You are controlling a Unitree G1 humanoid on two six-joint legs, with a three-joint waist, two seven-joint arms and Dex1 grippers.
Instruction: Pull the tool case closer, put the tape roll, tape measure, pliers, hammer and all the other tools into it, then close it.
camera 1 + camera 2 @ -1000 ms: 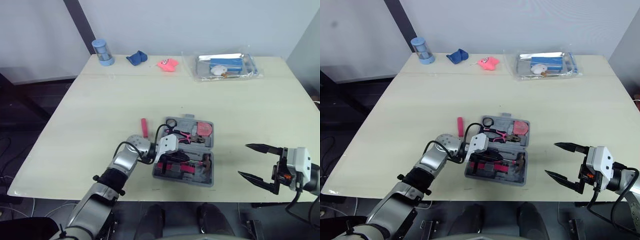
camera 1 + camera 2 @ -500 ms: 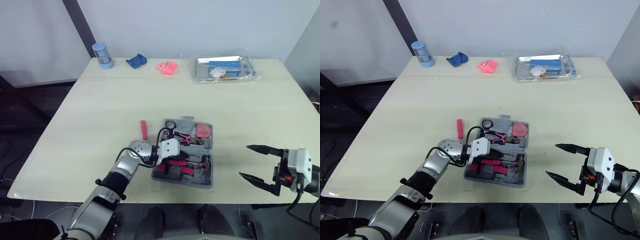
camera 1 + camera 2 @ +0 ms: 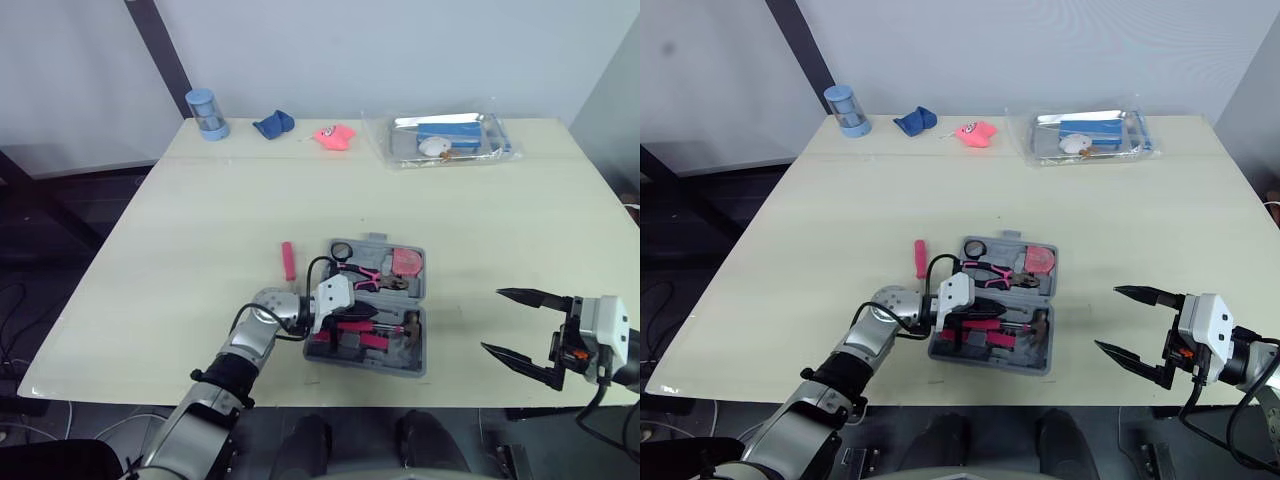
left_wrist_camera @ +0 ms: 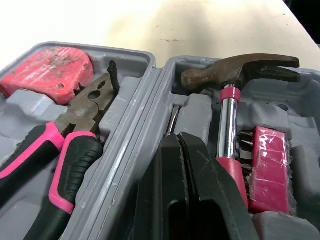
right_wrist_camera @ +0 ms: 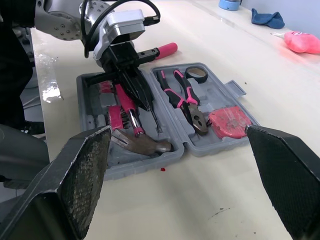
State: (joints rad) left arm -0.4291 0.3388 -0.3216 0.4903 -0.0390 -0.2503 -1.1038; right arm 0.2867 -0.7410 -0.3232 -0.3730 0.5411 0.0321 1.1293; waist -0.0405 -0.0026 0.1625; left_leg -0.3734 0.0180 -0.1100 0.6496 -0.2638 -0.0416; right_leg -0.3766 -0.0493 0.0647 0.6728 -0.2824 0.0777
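Note:
The grey tool case (image 3: 415,352) lies open near the table's front edge. Inside are pink-handled pliers (image 4: 75,130), a red tape measure (image 4: 45,75), a black tape roll (image 3: 342,248), a hammer (image 4: 235,75) and a pink bit block (image 4: 270,170). My left gripper (image 4: 177,137) is shut, its tips down in the case's near half beside the hammer handle and against a thin metal shaft (image 4: 172,120). A pink-handled tool (image 3: 288,260) lies on the table just left of the case. My right gripper (image 3: 490,320) hovers open, right of the case, holding nothing.
Along the table's far edge stand a blue cup (image 3: 205,110), a blue cloth (image 3: 272,122), a pink toy (image 3: 335,135) and a clear bag with a tray (image 3: 445,135). Bare tabletop (image 3: 200,220) surrounds the case.
My left forearm has moved only a little while the gripper stays in the case. The right gripper has barely moved.

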